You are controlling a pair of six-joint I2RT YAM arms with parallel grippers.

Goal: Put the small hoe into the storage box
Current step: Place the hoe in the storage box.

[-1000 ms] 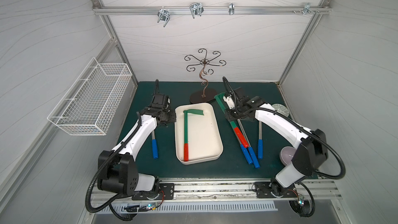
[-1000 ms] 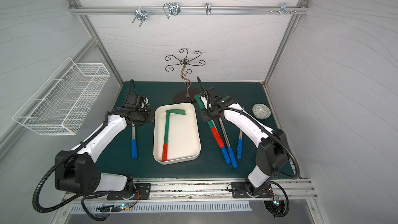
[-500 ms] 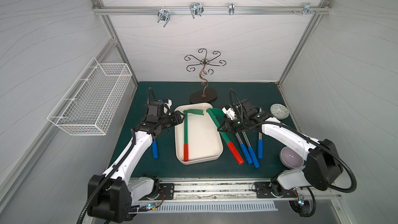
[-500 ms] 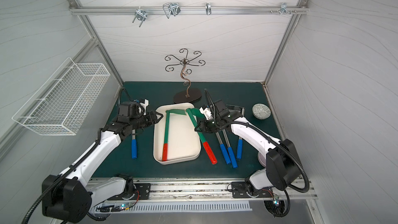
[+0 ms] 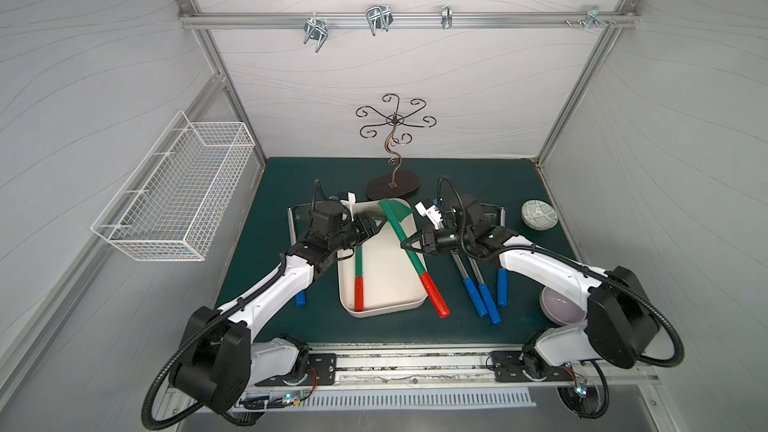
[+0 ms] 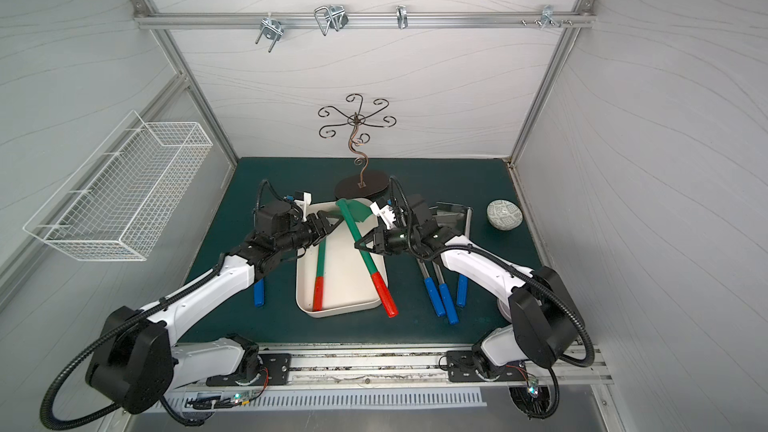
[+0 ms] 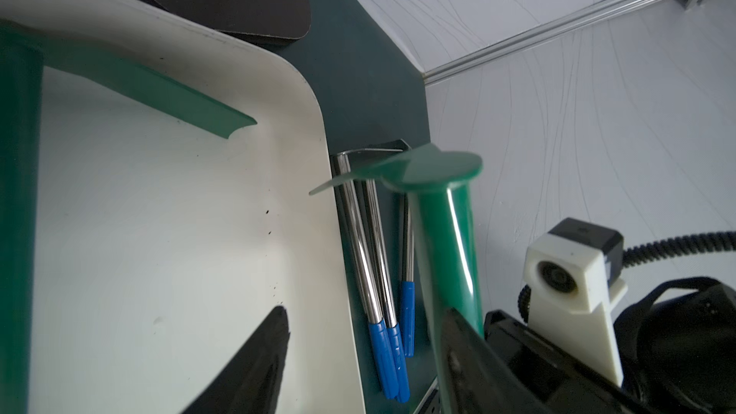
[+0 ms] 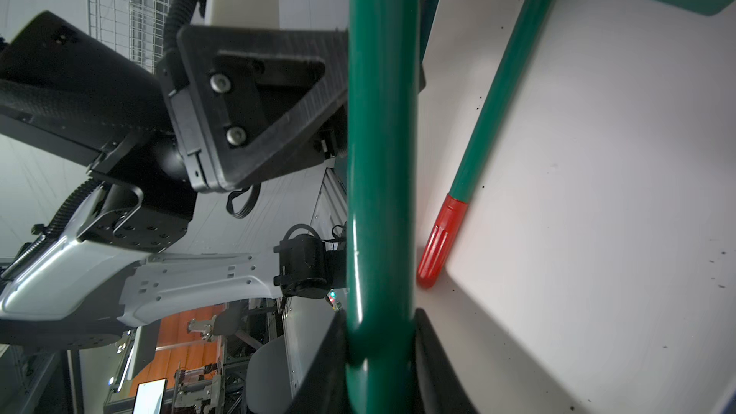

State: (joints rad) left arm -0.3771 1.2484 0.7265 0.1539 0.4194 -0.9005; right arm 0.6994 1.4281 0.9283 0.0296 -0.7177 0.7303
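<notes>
- Since a second ago, I see the right arm has carried the small hoe off the mat to the box, and the left arm has swung in over the box's far left corner with its jaws opened.
- The wire basket hangs on the left wall, well apart from the action.
- The storage box sits mid-mat between the two arms.
- The small hoe is off the mat now, slanting over the box's right side. Its green head is over the far end and its red grip pokes out past the near right corner. I can't tell whether that grip touches anything.
- A second hoe lies flat inside the box along the left wall.
- Blue-handled tools lie on the mat just right of the box.
- Right gripper: clamped on the green shaft, about mid-length.
- Left gripper: fingers apart, holding nothing, just beside the shaft near the head. Contact I can't confirm.
</notes>
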